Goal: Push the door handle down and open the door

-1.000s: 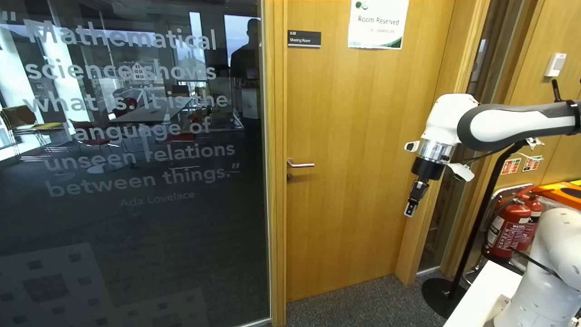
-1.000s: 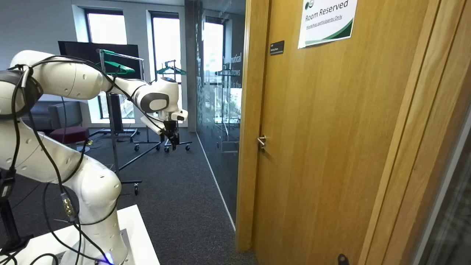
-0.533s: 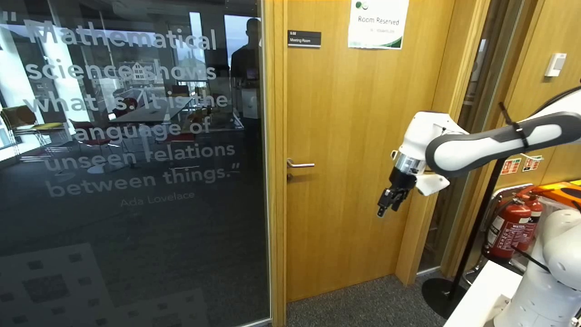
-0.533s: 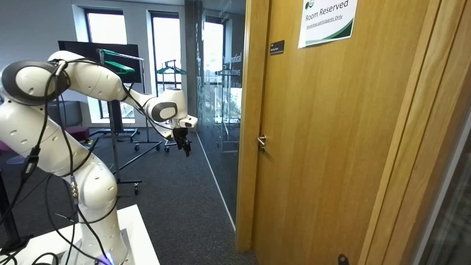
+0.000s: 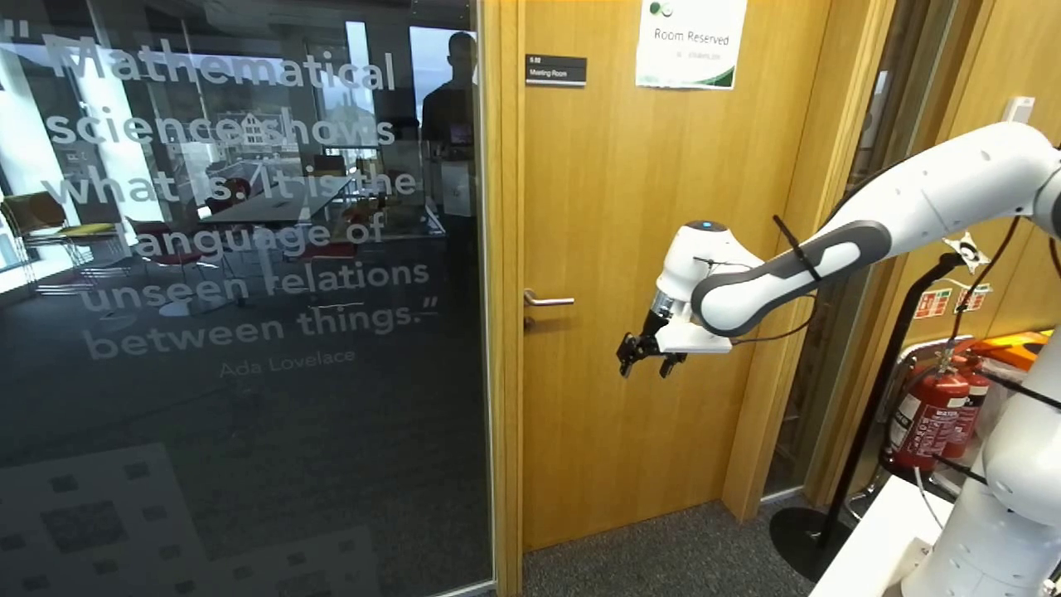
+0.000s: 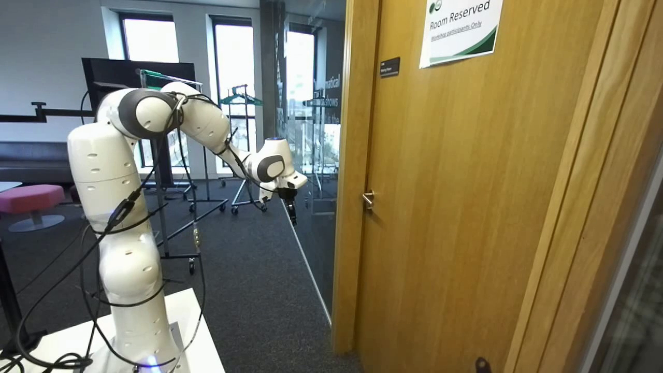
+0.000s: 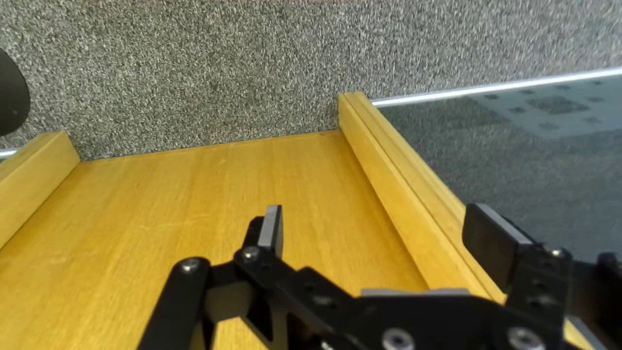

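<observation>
Approach phase, I'd say; no contact yet. The door [image 5: 646,207] is closed in its door frame [image 5: 507,249], and the door handle [image 5: 551,301] sits level, unpressed, on the edge next to the glass panel [image 5: 249,448]. Its free end points toward the middle of the door, so that's the spot to press: most leverage, least force. The gripper [image 7: 375,223] is released, fingers [image 7: 270,229] spread wide with nothing between them. Makes sense: this job needs a downward shove more than a grasp, and a wide gap would let it straddle the door handle if holding on helps the swing. Fingertips aim mostly at the floor [image 7: 194,73], which suits coming onto the door handle from above. In both exterior views the tips show lower than the door handle and apart from it, though perspective muddies the true height. My read: go up, across toward the glass panel, then down. The arm [image 5: 928,199] reaches out from the counter [image 5: 883,531], which stands in front of the door, off toward the side away from the door handle, likely so the arm can reach sideways without being in the door's way. Can't pick out the door handle in the wrist view, so line up from the exterior views. Risks: slipping off the free end, or bumping the door frame. Whether the door pushes or pulls, can't tell.
</observation>
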Controlling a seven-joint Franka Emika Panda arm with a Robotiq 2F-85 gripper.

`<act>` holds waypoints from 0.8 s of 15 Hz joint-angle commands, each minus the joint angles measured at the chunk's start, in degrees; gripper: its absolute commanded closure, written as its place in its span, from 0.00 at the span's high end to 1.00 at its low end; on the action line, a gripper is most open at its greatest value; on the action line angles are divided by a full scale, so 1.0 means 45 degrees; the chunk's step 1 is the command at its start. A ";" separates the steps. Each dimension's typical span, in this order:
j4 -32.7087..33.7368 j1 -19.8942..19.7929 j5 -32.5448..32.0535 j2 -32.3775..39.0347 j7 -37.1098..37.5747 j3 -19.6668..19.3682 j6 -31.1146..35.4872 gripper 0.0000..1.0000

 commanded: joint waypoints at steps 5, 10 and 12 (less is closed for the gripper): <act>0.1850 0.0506 -0.0365 0.1477 0.2270 -0.1463 -0.0060 1.00; 0.1953 0.0589 -0.0361 0.1579 0.2504 -0.1497 -0.0061 1.00; 0.2167 0.0592 -0.0351 0.1923 0.2808 -0.1595 0.0069 1.00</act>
